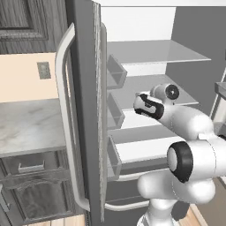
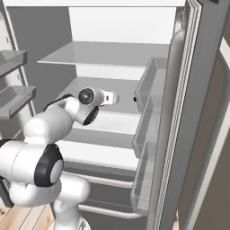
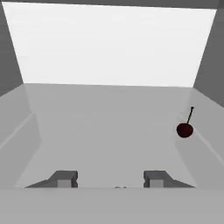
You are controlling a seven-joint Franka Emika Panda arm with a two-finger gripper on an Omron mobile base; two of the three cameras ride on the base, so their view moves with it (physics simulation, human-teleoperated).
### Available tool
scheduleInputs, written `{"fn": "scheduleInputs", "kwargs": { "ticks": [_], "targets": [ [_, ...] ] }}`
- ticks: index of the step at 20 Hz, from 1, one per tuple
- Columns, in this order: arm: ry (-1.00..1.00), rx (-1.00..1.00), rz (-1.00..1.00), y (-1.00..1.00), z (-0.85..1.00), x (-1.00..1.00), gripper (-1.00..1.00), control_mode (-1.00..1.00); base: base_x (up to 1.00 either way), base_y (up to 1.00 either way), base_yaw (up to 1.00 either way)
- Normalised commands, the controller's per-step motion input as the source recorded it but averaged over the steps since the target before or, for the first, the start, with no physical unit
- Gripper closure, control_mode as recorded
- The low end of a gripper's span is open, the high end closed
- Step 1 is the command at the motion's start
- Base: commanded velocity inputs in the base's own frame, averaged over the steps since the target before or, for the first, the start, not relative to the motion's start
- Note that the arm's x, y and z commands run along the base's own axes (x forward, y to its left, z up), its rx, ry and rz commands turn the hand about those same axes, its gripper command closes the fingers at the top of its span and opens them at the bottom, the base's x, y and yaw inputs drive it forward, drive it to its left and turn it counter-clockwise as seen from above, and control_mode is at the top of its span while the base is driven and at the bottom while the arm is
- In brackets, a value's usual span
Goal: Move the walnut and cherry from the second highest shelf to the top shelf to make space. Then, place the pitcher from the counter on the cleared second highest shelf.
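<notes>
**Claw on the second shelf, cherry off to its right**

The gripper reaches into the fridge over the second highest shelf, jaws partly open; something tiny may sit between them, I can't tell. The cherry, glossy dark red with a thin stem, rests ahead-right. Next, probably lifting to the smooth grey top shelf.

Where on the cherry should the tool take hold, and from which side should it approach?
Grip the round dark red body of the cherry, not its thin stem, which rises upward and looks too slight to hold. In the hand view it sits on the second highest shelf near the right wall, so the tool should probably shift right and come in level, straight from the front.
</notes>
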Motion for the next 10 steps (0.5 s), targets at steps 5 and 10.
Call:
{"fn": "scheduleInputs", "kwargs": {
  "ticks": [5, 10],
  "targets": [
    [-0.09, -0.03, 0.00, 0.07, 1.00, -0.58, 1.00, -1.00, 0.00, 0.00, 0.00],
    [-0.06, -0.04, 0.00, 0.11, 1.00, -0.16, 1.00, -1.00, 0.00, 0.00, 0.00]
  ]
}}
